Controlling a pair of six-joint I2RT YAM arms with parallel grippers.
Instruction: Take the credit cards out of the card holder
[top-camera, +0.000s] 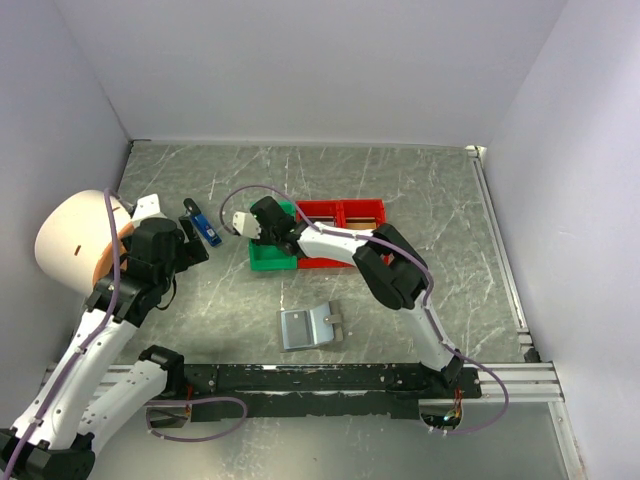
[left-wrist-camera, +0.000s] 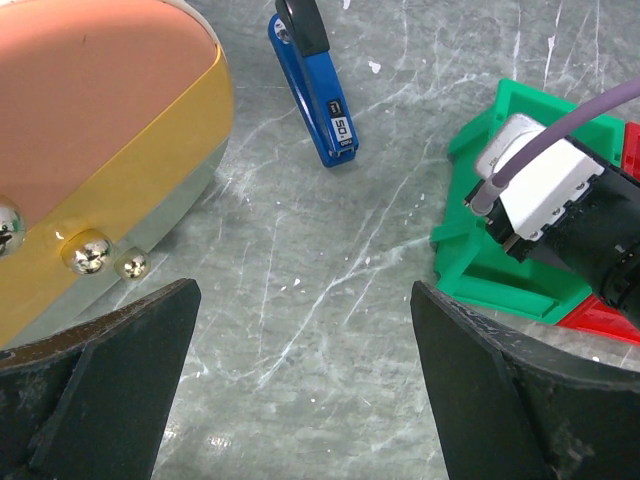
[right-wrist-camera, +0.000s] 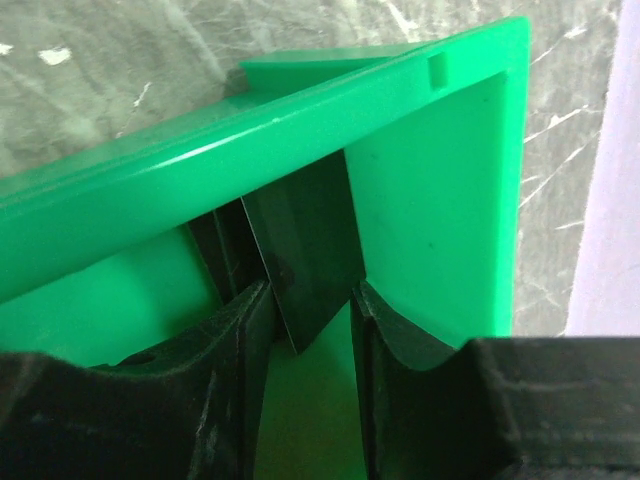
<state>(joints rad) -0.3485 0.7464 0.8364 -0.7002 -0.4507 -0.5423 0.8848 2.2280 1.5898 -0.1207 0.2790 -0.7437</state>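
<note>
Closest to the right wrist lens, the right end effector (right-wrist-camera: 311, 300) sits inside the green tray (right-wrist-camera: 440, 200) with its jaws only narrowly apart. A dark card (right-wrist-camera: 300, 230) stands between them, leaning on the tray wall. I see green on both sides of its lower corner, so I judge it loose, not clamped. To finish this drop cleanly, I would widen the jaws until both pads are clear, then rise straight up so nothing drags the card or hooks the rim. That view shows nothing of the card holder (top-camera: 310, 326). Only the overhead camera does: it lies spread open on the table (top-camera: 450, 200), near the arm bases and well apart from the tray. Whether more cards remain inside is too small to tell. The left end effector (left-wrist-camera: 305, 320) hangs wide open and empty over bare table, beside a blue-and-black gadget (left-wrist-camera: 315, 85).
</note>
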